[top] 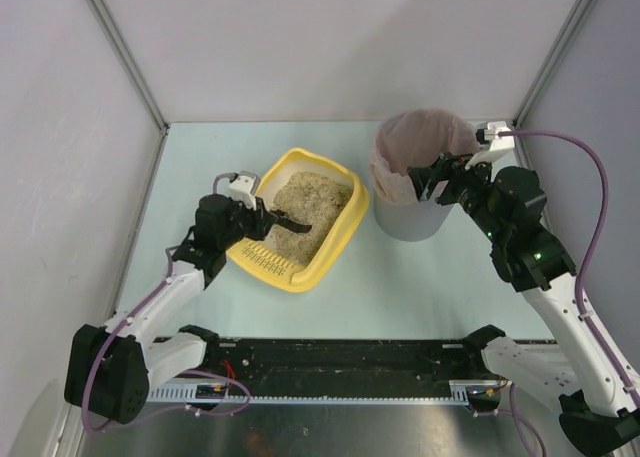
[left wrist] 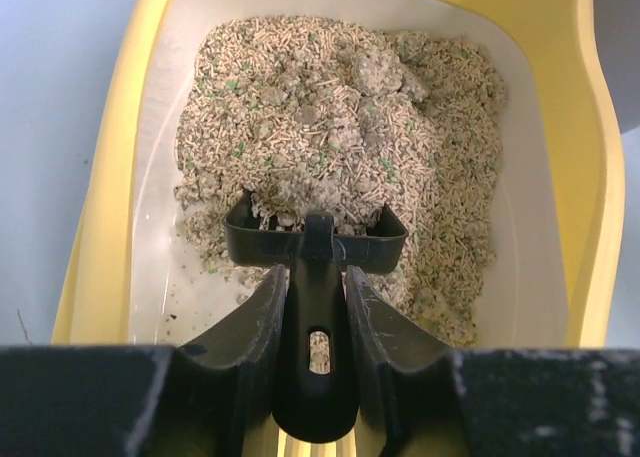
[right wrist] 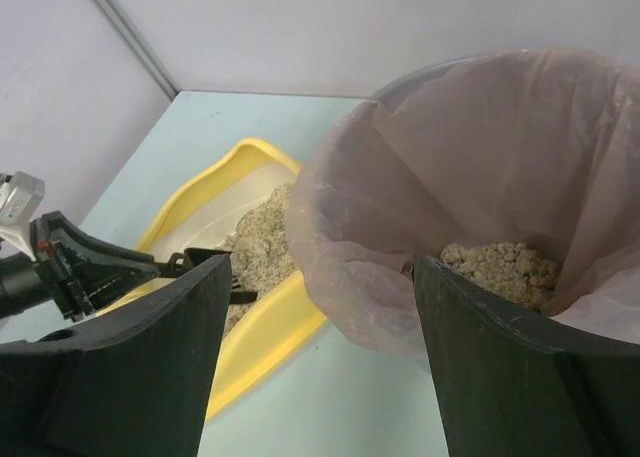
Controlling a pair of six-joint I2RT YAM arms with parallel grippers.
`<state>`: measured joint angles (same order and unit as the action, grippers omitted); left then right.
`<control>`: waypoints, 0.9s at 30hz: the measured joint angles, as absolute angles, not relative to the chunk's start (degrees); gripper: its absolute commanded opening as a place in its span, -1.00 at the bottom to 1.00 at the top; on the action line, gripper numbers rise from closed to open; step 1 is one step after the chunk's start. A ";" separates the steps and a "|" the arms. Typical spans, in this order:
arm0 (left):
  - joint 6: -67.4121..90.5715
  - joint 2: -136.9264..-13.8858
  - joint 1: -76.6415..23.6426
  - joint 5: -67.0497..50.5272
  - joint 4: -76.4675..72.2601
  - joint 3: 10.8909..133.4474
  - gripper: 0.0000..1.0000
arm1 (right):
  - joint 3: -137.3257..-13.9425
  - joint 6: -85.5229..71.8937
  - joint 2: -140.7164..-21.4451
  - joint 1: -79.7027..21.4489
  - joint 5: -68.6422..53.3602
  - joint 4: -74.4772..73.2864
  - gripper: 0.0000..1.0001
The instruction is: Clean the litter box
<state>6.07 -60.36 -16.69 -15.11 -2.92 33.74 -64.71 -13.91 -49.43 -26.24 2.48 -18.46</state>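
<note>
The left gripper (left wrist: 318, 295) has its jaws squeezed on the handle of the black scoop (left wrist: 315, 239). The scoop's mouth sits in the litter (left wrist: 340, 107) inside the yellow litter box (left wrist: 590, 177), which lies on the surface (top: 420, 287) left of the grey bin (top: 405, 222). Push low under a clump, then lift slowly and flat. The right gripper (right wrist: 320, 307) hangs by the bin, jaws wide apart

No writing, label, brand or number is legible (in any view); nothing readable.
</note>
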 measured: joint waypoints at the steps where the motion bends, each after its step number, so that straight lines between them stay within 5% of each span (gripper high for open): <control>1: 6.22 -60.38 -17.21 -14.13 -4.40 32.95 -1.00 | -64.58 -13.93 -49.45 -26.15 2.04 -18.44 0.56; 27: 4.89 -49.32 -18.72 -9.28 -20.93 16.19 -1.00 | -64.51 -15.79 -49.41 -25.50 -1.85 -17.69 0.56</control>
<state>4.89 -49.32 -18.72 -9.28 -20.93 16.19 -64.51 -15.79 -49.41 -25.50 -1.85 -17.69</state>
